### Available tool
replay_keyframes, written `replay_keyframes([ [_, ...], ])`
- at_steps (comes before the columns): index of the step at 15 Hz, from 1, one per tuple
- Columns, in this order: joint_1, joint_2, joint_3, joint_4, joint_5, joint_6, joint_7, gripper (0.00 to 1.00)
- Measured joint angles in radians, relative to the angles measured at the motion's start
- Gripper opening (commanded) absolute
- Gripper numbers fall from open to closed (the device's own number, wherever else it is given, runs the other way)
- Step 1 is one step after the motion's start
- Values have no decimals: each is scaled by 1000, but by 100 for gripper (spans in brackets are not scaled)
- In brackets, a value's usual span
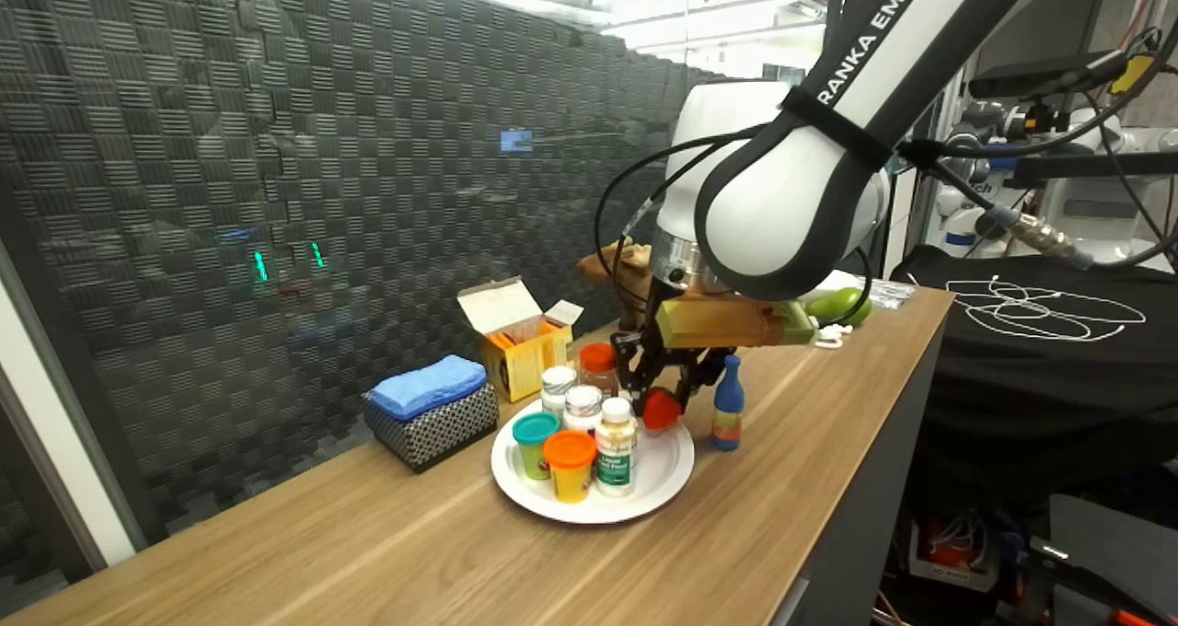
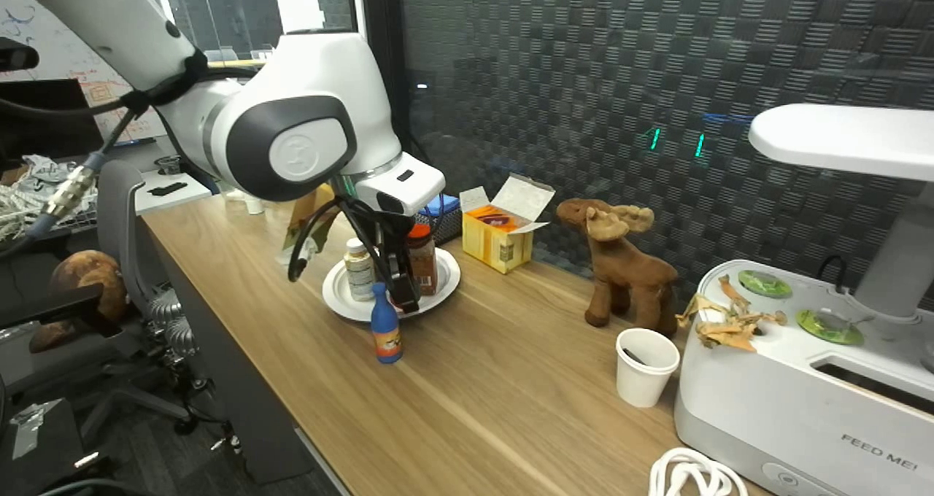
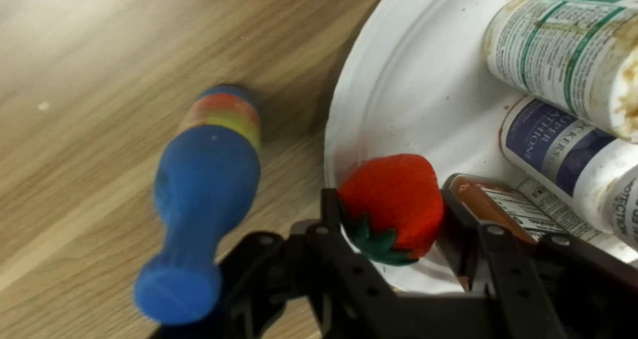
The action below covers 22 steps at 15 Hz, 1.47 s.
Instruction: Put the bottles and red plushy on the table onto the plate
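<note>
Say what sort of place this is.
Most likely a robotics lab, perhaps in an office, judging by the robot arm, the scribbled-on whiteboard and the office chair.

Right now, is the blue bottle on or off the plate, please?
Off: the wrist view shows table between the blue bottle and the plate.

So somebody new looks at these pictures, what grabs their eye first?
Probably the red plushy, pinched between the fingers over the plate. Next would be the blue bottle, standing upright on the table beside the plate. In an exterior view, the brown plush animal also stands out, behind a white cup.
</note>
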Motion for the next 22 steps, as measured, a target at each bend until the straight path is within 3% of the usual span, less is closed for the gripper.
replay_keyframes([
  [3,6,-2,-2,-9,-11,28,0,98],
  [4,8,-4,-4,-13,-14,38,0,100],
  [13,16,-67,-52,-65,-63,117,21,100],
  [15,36,-94,-99,-78,-132,124,70,100],
  [19,99,-149,-232,-83,-384,114,269,100],
  [22,120,-194,-251,-59,-445,-52,326,100],
])
